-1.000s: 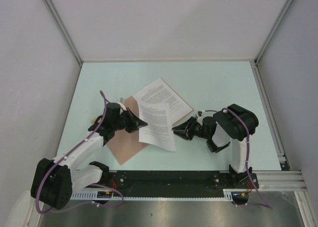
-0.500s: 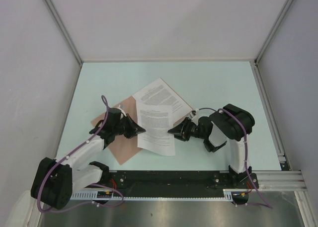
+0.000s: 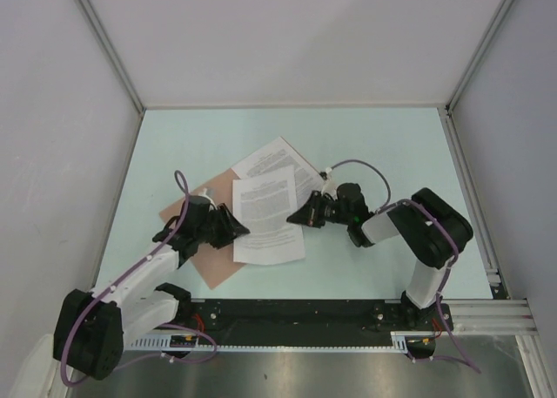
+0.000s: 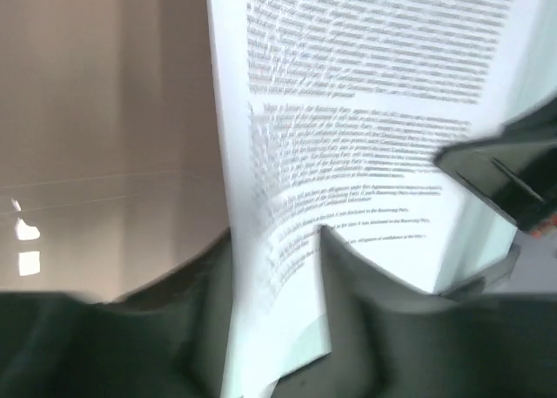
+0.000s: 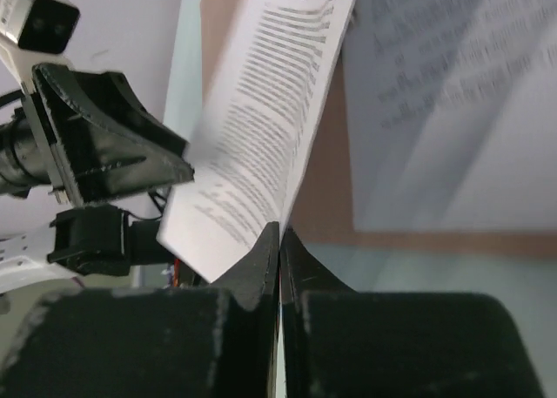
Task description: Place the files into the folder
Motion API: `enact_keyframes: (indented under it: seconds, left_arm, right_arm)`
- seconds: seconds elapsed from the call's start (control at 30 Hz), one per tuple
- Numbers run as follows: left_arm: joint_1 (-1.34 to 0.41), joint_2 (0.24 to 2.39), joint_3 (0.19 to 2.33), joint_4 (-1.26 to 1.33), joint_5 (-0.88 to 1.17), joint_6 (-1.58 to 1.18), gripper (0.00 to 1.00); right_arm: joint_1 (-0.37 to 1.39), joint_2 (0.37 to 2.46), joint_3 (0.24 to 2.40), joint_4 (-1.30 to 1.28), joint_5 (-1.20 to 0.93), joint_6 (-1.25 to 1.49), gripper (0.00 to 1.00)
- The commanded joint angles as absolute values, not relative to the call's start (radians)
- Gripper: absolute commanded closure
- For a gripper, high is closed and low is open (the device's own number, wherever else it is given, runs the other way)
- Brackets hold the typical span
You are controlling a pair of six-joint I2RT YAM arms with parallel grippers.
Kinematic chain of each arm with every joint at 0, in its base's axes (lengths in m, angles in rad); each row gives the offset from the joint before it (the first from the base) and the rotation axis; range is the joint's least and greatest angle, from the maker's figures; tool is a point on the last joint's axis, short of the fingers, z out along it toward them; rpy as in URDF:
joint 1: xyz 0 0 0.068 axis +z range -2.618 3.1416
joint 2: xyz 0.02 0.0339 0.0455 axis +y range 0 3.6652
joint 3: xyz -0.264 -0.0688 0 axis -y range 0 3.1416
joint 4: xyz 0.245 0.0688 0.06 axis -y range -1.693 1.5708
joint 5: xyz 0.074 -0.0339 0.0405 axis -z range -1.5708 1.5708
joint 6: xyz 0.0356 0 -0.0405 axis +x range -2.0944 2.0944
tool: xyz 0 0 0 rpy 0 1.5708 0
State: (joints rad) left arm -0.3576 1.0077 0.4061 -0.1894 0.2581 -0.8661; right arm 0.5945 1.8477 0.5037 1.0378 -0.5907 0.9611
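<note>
My right pincer (image 5: 278, 239) is pinched tight on the right edge of the upper printed sheet (image 3: 268, 217) and holds that side raised. My left pincer (image 4: 276, 234) stands parted at the sheet's opposite edge, with the paper running loose between its fingers. Beneath, a second printed sheet (image 3: 277, 158) lies partly over the salmon folder (image 3: 216, 266), which rests flat on the pale green table (image 3: 374, 145).

files (image 3: 270, 217) partly over folder (image 3: 218, 264)
</note>
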Motion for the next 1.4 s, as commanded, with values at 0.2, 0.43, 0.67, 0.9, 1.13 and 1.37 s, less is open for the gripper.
enact_keyframes:
  seconds: [0.2,0.43,0.67,0.9,1.13,1.37]
  left_arm:
    - [-0.350,0.825,0.495,-0.511,-0.079,-0.772,0.08]
    - [-0.350,0.769,0.486,-0.589,-0.158,-0.860,0.07]
    - [-0.350,0.752,0.460,-0.664,-0.261,-1.000,0.07]
    - [-0.350,0.765,0.425,-0.629,-0.262,-1.029,0.07]
    - [-0.350,0.792,0.417,-0.612,-0.253,-1.023,0.07]
    - [-0.350,0.773,0.411,-0.517,-0.108,-0.922,0.06]
  right_arm:
    - [0.640,1.743,0.980,0.327,-0.566,0.125,1.00]
    - [0.641,1.839,1.137,0.256,-0.658,-0.188,1.00]
    - [0.653,1.888,1.287,0.144,-0.654,-0.321,1.00]
    - [0.661,1.907,1.356,0.071,-0.597,-0.336,1.00]
    - [0.669,1.873,1.370,0.017,-0.538,-0.399,1.00]
    - [0.664,1.862,1.393,-0.026,-0.548,-0.362,1.00]
